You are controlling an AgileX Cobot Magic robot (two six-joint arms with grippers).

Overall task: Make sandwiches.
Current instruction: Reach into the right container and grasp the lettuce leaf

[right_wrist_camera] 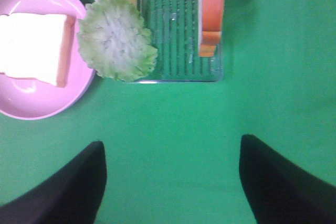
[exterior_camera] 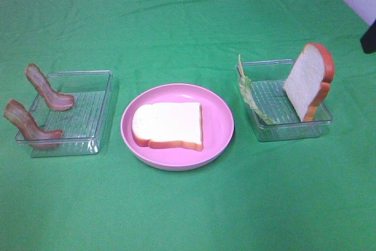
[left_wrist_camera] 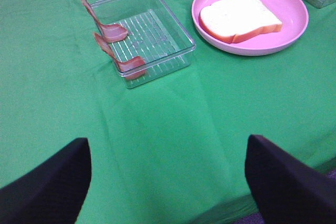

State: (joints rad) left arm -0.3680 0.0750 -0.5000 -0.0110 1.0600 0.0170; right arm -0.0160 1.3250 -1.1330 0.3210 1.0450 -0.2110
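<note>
One white bread slice (exterior_camera: 169, 124) lies flat on the pink plate (exterior_camera: 220, 116) at the centre. A second bread slice (exterior_camera: 308, 77) leans upright in the right clear tray (exterior_camera: 276, 127), beside a green lettuce leaf (exterior_camera: 254, 99) and a yellow cheese slice (exterior_camera: 239, 66). Two bacon strips (exterior_camera: 47, 89) (exterior_camera: 26, 123) hang over the outer wall of the left clear tray (exterior_camera: 88, 110). My left gripper (left_wrist_camera: 168, 145) is open and empty, hovering over cloth short of the bacon (left_wrist_camera: 107, 27). My right gripper (right_wrist_camera: 172, 145) is open and empty, short of the lettuce (right_wrist_camera: 116, 38). Only the tip of my right gripper shows in the exterior view.
Green cloth covers the whole table. The dark tip of my right gripper shows at the right edge of the exterior view. The cloth's front edge (left_wrist_camera: 231, 211) shows close under my left gripper.
</note>
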